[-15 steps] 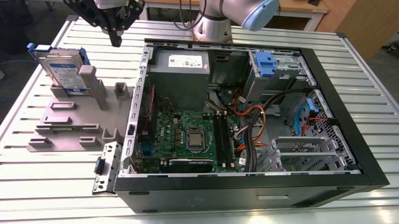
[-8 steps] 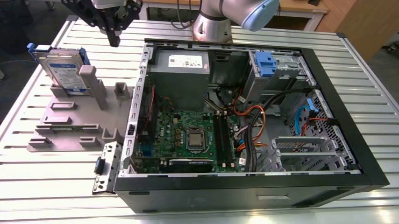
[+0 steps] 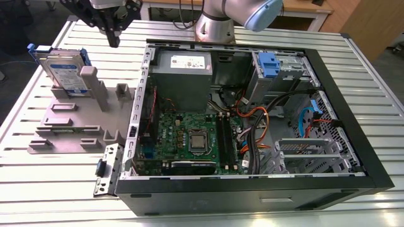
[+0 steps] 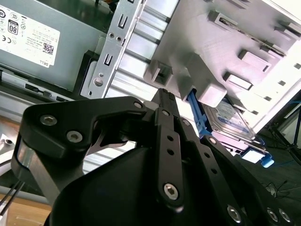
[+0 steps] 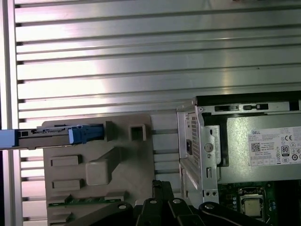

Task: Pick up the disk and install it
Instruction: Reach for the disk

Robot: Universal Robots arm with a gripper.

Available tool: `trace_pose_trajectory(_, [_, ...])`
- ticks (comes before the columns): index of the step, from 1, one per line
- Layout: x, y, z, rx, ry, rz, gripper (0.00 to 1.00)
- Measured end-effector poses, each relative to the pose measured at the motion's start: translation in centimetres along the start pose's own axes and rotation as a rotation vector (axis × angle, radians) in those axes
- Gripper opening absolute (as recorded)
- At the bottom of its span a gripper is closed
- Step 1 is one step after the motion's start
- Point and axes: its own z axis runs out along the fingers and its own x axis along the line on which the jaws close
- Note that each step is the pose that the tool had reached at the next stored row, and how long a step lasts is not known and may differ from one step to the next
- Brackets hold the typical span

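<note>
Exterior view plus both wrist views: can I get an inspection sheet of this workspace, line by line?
Surface: slatted metal table carrying a grey fixture and an open computer case.
Job's things: the disk stands on edge in the fixture, outside the case, untouched.
Clutter: green circuit strip lying in the fixture; blue bracket in the case's bay.
Grippers: gripper hangs above the table, between disk and case as the exterior view shows it, jaws shut and empty.
Cables: orange and black cables inside the case.
Surroundings: wooden furniture beyond the table.
</note>
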Motion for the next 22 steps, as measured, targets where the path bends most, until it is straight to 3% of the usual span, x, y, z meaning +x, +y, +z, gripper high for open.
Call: trace_pose_trajectory(22, [0.72,-0.06,0.10,0.0000,0.0001,0.000,0.11])
